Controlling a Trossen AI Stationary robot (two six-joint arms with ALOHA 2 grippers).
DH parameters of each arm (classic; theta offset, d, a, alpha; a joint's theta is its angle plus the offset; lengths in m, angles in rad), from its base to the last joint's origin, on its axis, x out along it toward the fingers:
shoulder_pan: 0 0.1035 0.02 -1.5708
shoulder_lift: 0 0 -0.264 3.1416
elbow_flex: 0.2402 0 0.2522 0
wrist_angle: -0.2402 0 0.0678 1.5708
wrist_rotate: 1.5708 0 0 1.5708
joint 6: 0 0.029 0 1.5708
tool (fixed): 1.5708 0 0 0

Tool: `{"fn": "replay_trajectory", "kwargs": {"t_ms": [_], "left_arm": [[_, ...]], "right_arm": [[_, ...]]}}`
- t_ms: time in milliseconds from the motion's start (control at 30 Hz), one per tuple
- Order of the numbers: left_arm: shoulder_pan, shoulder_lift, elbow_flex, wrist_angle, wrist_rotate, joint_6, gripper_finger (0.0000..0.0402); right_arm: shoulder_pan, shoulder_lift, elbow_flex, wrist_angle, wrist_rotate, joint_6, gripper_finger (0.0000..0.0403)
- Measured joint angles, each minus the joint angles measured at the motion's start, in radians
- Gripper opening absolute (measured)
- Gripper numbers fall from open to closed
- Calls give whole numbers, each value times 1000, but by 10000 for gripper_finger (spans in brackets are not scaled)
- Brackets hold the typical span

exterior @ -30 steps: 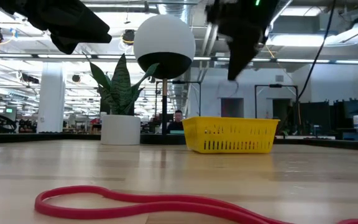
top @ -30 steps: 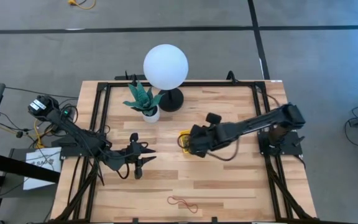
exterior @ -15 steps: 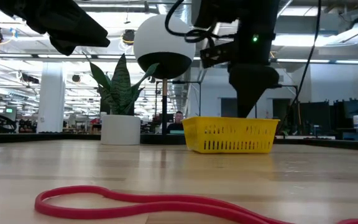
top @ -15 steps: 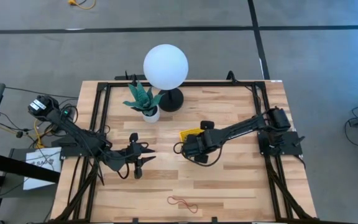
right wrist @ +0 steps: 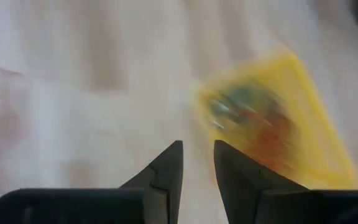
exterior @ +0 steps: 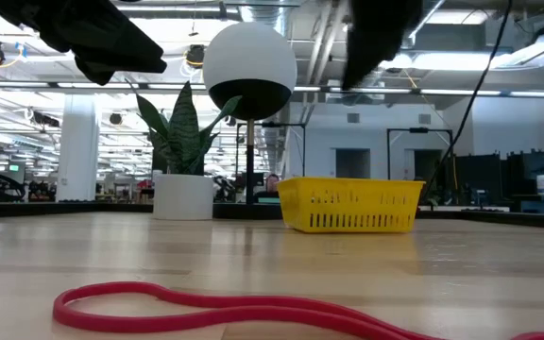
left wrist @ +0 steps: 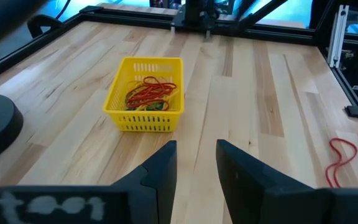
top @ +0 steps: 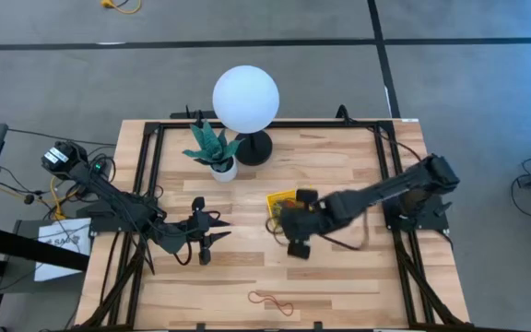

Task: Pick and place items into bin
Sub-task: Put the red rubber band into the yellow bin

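Note:
The yellow bin stands near the table's middle and holds several red, green and yellow rubber bands. It also shows in the low view and, blurred, in the right wrist view. One red rubber band lies flat on the table near the front edge; it also shows in the low view and the left wrist view. My right gripper is open and empty, up in the air just near of the bin. My left gripper is open and empty, above the table to the bin's left.
A white plant pot with a green plant and a white globe lamp on a black base stand at the table's far side. Black frame rails run along the left, right and far edges. Bare wood lies between the bin and the red band.
My right gripper has dipped down toward the bin, then risen again and shifted a little toward the table's near edge. The bin and the red band on the table have stayed in place.

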Motion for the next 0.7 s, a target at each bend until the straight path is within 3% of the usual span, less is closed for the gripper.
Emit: {"fn": "replay_trajectory", "kwargs": {"t_ms": [167,400,533,700], "left_arm": [[0,0,0,-3,0,-21,102],[0,0,0,-8,3,-27,102],[0,1,-3,-6,2,-49,102],[0,2,-49,1,-31,-70,102]], "right_arm": [[158,3,0,277,-16,-28,86],[337,157,0,552,-1,-221,86],[362,229,0,568,59,-109,86],[349,299,0,595,49,62,86]]}}
